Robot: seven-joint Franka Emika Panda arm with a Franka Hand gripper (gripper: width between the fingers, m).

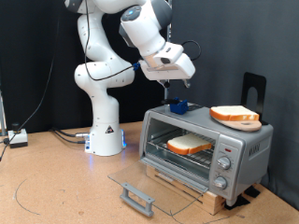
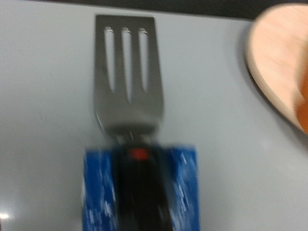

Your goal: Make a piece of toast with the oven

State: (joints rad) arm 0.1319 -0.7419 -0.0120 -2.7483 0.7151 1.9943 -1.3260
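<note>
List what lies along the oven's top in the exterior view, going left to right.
On the oven top: pincer above the spatula's blue holder, then the plate carrying a bread slice.

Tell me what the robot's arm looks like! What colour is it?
The robot arm is glossy white, made of fat rounded segments with dark grey bands at the joints. It rises from a white cone-shaped base with a small dark mark and a blue glow at its foot. Black cables run off the base. The gripper has a white boxy head with small dark jaws, and a black cable loops beside it.
</note>
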